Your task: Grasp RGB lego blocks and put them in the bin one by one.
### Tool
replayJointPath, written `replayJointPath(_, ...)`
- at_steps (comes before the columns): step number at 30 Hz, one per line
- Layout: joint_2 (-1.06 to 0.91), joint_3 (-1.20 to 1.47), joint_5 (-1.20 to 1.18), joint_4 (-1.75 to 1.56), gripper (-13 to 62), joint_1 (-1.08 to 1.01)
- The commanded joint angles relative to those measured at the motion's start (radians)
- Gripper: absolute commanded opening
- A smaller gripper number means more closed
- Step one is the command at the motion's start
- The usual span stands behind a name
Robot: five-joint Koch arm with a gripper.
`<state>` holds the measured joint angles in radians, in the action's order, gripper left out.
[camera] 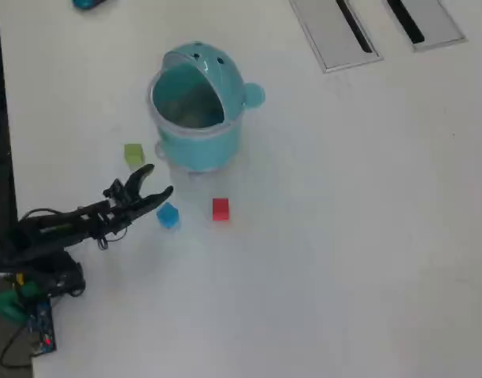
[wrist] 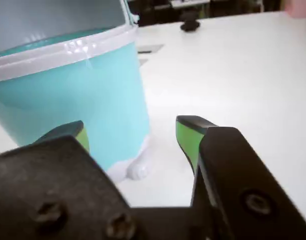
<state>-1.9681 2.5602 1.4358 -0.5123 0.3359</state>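
The white worktop (camera: 343,236) carries everything; two grey slotted panels (camera: 335,35) sit at its far edge in the overhead view. The teal bin (camera: 195,110) stands upright with its mouth open upward, and none of the blocks shows inside it, though its depth is hard to read. All three blocks lie on the worktop near its base: the green block (camera: 134,154) just left of it, the blue block (camera: 168,215) and the red block (camera: 220,209) in front, apart from each other.

The arm (camera: 60,228) reaches in from the left, and the pincer (camera: 157,183) hovers spread wide and empty between the green and blue blocks, touching neither as far as the overhead view shows.

This looks like the first pick, not yet begun. The blue block lies nearest the lower tip, so the next move likely calls for a small swing toward it and a descent.

In the wrist view the pincer (wrist: 130,135) faces the bin (wrist: 68,85), whose hood is cut off; no block appears there.
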Motion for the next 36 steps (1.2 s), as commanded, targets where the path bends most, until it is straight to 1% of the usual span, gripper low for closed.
replayJointPath(1,0.040,-0.110,0.023,-0.014,31.6,-0.015)
replayJointPath(7,0.089,-0.195,0.035,0.169,31.6,-0.046)
replayJointPath(11,0.160,-0.209,0.095,0.179,31.6,-0.071)
replayJointPath(16,0.229,-0.247,0.095,0.181,31.6,-0.091)
replayJointPath(21,0.322,-0.370,0.097,0.249,31.6,-0.132)
replayJointPath(23,0.367,-0.425,0.133,0.288,31.6,-0.146)
replayJointPath(29,0.462,-0.494,0.201,0.325,31.6,-0.172)
replayJointPath(36,0.589,-0.689,0.238,0.460,31.6,-0.213)
